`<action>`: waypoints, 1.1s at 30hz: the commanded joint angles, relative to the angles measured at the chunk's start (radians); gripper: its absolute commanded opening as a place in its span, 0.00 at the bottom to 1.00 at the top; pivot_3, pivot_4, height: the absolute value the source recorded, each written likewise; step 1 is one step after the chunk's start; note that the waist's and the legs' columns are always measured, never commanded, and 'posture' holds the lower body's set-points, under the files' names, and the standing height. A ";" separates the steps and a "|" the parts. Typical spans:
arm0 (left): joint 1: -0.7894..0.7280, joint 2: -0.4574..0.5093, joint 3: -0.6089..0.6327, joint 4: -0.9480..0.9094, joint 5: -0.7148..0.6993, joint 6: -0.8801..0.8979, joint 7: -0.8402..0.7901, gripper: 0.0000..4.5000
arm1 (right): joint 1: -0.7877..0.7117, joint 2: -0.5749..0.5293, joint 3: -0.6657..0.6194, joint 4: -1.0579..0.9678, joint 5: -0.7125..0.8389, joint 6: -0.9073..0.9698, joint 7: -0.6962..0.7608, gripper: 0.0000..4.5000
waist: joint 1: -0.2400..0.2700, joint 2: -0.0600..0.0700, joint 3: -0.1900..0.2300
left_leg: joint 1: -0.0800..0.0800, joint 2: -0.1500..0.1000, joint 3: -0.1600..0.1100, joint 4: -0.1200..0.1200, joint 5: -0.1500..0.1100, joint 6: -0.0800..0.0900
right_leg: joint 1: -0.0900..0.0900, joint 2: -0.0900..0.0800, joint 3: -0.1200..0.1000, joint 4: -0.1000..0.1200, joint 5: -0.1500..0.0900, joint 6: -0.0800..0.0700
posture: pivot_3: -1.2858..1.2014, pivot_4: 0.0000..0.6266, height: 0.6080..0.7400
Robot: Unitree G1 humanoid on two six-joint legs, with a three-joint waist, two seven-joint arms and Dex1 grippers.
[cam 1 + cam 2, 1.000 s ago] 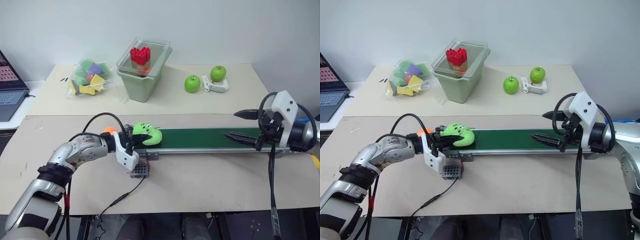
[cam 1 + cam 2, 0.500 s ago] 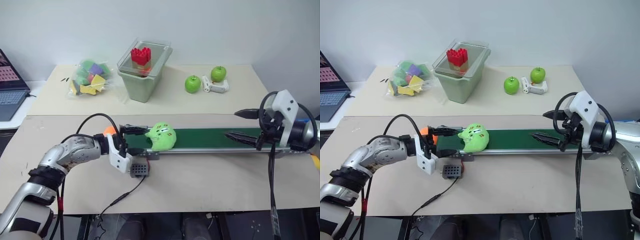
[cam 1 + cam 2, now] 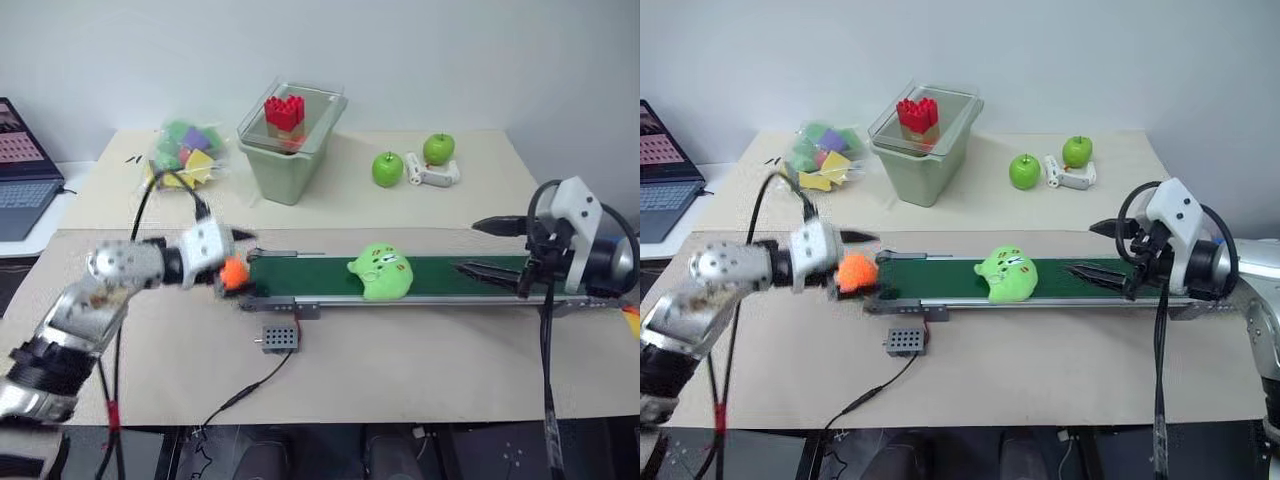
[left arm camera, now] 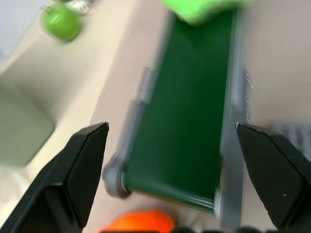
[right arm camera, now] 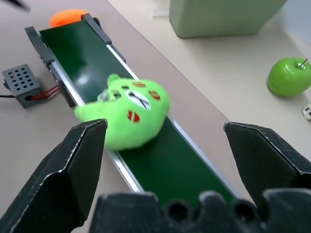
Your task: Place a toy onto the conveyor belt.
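Note:
The lime-green toy (image 3: 380, 270) lies free on the dark green conveyor belt (image 3: 300, 274), about halfway along it. My left gripper (image 4: 171, 127) is open and empty. It hovers over the belt's left end (image 3: 238, 246), well to the left of the toy. At the belt's right end my right gripper (image 3: 484, 247) stands open, one finger above the belt and one low over it, with nothing between them. In the right wrist view the toy (image 5: 126, 111) lies ahead of the fingers, apart from them.
An orange plush ball (image 3: 233, 272) sits at the belt's left end, under my left hand. A small grey box (image 3: 279, 336) with a cable lies in front of the belt. Behind it stand a bin (image 3: 290, 150) holding a red brick, a bag of foam shapes (image 3: 180, 155), two green apples (image 3: 387, 168) and a laptop (image 3: 25, 170).
My left gripper opened and let go of the toy, then rose and rolled away from the belt. The toy has travelled right along the belt. The right arm kept still.

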 commanded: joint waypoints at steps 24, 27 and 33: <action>-0.051 -0.026 0.201 -0.062 -0.072 0.319 0.022 0.99 | -0.064 0.008 -0.036 -0.027 0.041 -0.011 -0.054 1.00 | -0.008 0.001 0.000 | 0.000 -0.001 0.000 0.001 -0.002 0.004 | -0.002 0.002 0.004 -0.001 0.000 0.000 | 0.52 0.24 1.00; -0.038 -0.030 0.196 -0.070 -0.063 0.314 0.025 0.99 | -0.063 0.005 -0.036 -0.030 0.043 -0.010 -0.055 1.00 | -0.007 0.001 0.000 | 0.001 0.000 0.000 0.001 -0.002 0.004 | -0.002 0.002 0.004 -0.001 0.000 -0.001 | 0.52 0.24 1.00; -0.041 -0.020 0.178 -0.059 -0.033 0.291 -0.001 0.99 | -0.069 0.006 -0.029 -0.031 0.046 -0.008 -0.059 1.00 | -0.004 0.001 0.000 | 0.001 -0.001 0.000 0.001 -0.002 0.004 | -0.002 0.002 0.004 -0.002 0.000 -0.001 | 0.52 0.24 1.00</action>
